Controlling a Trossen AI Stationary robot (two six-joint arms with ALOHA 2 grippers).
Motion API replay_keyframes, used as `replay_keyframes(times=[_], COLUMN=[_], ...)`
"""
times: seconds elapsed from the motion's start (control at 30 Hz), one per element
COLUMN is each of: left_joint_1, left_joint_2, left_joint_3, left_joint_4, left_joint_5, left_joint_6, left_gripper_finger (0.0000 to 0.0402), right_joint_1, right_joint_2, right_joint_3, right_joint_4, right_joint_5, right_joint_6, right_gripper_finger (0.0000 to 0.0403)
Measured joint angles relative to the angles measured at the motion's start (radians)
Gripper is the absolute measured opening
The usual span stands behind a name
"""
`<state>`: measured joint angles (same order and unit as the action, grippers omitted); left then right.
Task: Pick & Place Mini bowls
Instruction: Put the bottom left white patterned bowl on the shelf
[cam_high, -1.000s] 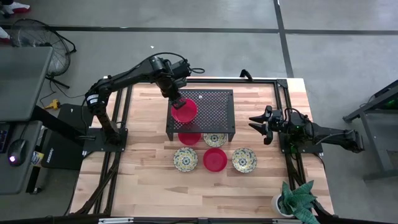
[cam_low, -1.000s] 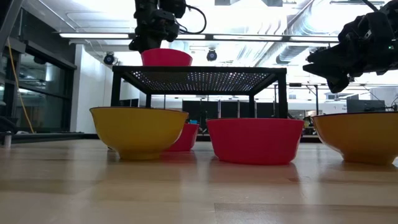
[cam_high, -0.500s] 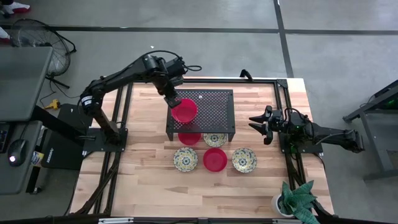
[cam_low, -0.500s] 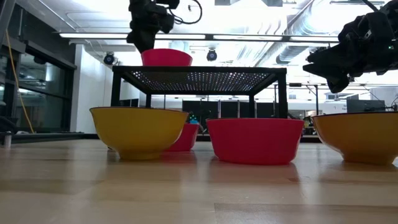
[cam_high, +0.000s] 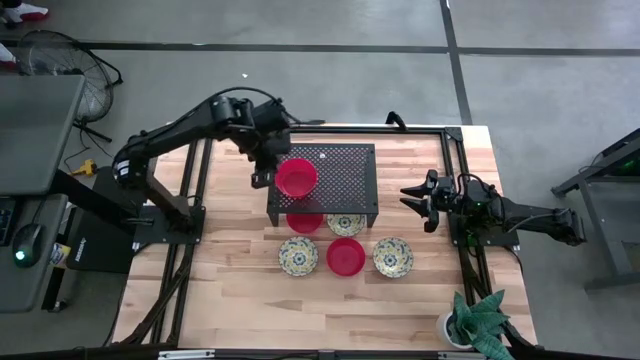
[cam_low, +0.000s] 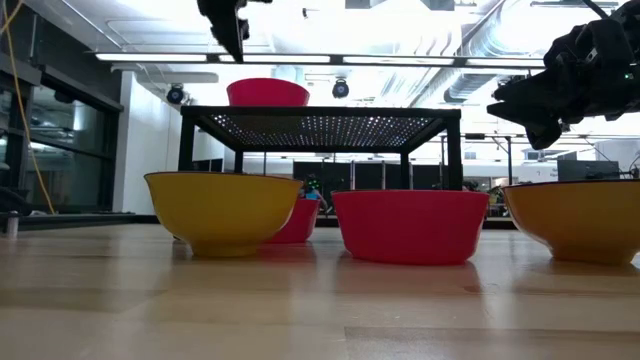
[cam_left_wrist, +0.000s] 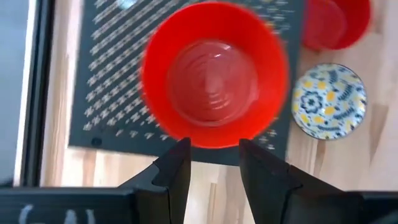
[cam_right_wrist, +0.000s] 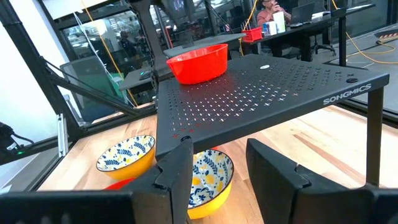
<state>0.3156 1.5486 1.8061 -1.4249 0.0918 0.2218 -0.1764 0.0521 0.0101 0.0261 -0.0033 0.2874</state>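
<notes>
Wooden worktop (cam_high: 240, 300): glossy red mini bowl (cam_high: 296, 177) sits on black mesh rack (cam_high: 345, 170); left gripper (cam_high: 262, 172) beside it, fingers parted, empty.

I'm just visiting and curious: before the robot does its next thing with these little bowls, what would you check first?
1. Red bowl sits upright on the black rack: ok.
2. Left tool open and off that bowl, beside the rack's edge: ok.
3. Right tool open, empty, waiting at the table's right side: ok.
4. Five bowls left on the wooden table, two partly under the rack: ok.
5. Bare rack space for more bowls: ok.
</notes>
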Motion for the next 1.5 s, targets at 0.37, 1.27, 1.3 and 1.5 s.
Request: replay_keyframes(times=[0.37, 1.27, 1.3, 1.5], left_joint_1=[-0.219, -0.645, -0.653, -0.721], left_joint_2=[-0.038, 0.019, 0.019, 0.019], left_joint_3=[0.001, -0.002, -0.002, -0.002], left_joint_4=[0.03, 0.013, 0.006, 0.022], left_joint_5=[0.011, -0.242, -0.243, -0.244], left_joint_6=[0.058, -0.13, -0.131, -0.099], left_gripper_finger=[0.0131, 0.0131, 0.0131, 0.0131], right_joint_1=[0.0, 0.0, 0.0, 0.0], right_joint_2=[0.0, 0.0, 0.0, 0.0], right_joint_3=[0.0, 0.0, 0.0, 0.0], right_joint_4=[0.0, 0.0, 0.0, 0.0], right_joint_5=[0.0, 0.0, 0.0, 0.0], right_joint_6=[0.0, 0.0, 0.0, 0.0], right_gripper_finger=[0.0138, 0.0138, 0.0138, 0.0138])
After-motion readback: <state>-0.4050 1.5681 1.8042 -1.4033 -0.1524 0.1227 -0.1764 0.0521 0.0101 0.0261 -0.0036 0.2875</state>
